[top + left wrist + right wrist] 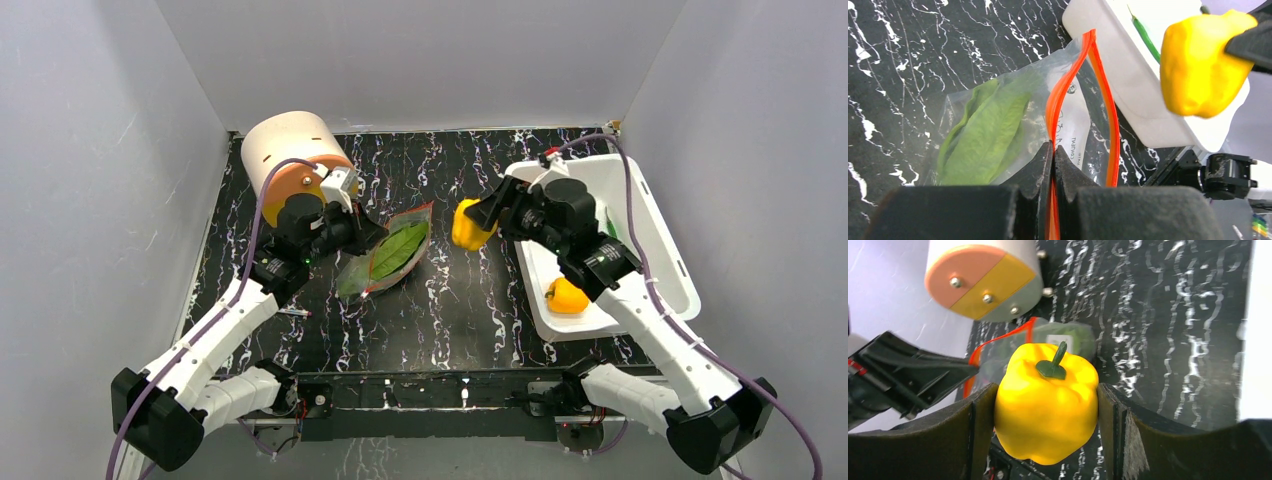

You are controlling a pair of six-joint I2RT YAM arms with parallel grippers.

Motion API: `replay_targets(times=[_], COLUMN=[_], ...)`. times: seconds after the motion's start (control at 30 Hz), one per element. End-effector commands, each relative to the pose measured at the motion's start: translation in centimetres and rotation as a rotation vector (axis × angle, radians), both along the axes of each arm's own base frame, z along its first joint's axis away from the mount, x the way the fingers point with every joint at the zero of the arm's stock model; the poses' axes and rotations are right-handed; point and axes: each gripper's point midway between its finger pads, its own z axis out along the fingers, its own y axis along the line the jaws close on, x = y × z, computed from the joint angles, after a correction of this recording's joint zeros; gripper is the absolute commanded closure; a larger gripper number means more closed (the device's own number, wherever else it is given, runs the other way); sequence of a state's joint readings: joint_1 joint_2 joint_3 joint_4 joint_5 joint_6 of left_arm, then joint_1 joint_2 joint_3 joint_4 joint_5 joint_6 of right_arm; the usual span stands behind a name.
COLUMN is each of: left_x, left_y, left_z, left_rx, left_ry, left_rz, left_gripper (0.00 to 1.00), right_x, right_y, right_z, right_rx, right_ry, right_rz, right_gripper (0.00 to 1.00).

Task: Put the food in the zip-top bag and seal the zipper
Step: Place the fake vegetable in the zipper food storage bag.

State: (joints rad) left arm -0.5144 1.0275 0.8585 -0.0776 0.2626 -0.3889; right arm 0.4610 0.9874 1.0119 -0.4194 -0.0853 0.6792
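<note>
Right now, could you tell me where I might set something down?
Bare tabletop lies at the front between the zip-top bag and the white tub, and at the back between the cylinder and that tub. It is crowded where the left gripper pinches the bag.

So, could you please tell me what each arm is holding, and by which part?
The left fingers pinch the zip-top bag by one lip of its zipper; the right fingers clamp a yellow bell pepper by its sides.
</note>
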Motion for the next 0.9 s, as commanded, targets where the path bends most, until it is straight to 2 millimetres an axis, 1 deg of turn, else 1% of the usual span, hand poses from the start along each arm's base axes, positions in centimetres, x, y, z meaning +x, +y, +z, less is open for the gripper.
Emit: replay_targets(times=[0.0, 0.1, 0.17, 0.23, 0.43, 0.6, 0.7, 0.87], left_x=[-0.2, -0.5, -0.6, -0.7, -0.8, -1.1, -1.3, -0.8], left_y=[-1.2, -1.5, -1.6, -1.7, -2.1, -2.5, -2.6, -2.7], left_z=[3.2, 3.1, 3.3, 3.4, 3.6, 4.2, 4.5, 5.0], left_rx=[-0.116, -0.16, -0.174, -0.178, -0.186, -0.227, -0.249, -0.274], left_ry=[-0.032, -0.016, -0.011, -0.003, 0.014, 0.032, 0.034, 0.029], left_rz=[-0.02, -0.022, -0.023, -0.026, -0.048, -0.059, -0.061, -0.041], left_gripper=[1.0, 1.0, 1.0, 1.0, 1.0, 1.0, 1.0, 1.0], right_x=[-0.2, -0.9, -1.3, -1.5, -1.6, -1.0, -1.0, -1.2], right_y=[3.7, 5.5, 6.7, 7.6, 9.3, 9.7, 10.2, 10.5], right_z=[5.4, 6.1, 6.3, 6.1, 4.2, 1.5, 0.5, -1.4], right_rx=[0.137, 0.194, 0.221, 0.233, 0.246, 0.212, 0.204, 0.164], right_ry=[-0.121, -0.13, -0.127, -0.114, -0.051, 0.019, 0.048, 0.097], right_rz=[0.065, 0.092, 0.107, 0.105, 0.065, 0.001, -0.017, -0.091], right_gripper=[0.55, 0.55, 0.55, 0.54, 0.53, 0.52, 0.52, 0.51])
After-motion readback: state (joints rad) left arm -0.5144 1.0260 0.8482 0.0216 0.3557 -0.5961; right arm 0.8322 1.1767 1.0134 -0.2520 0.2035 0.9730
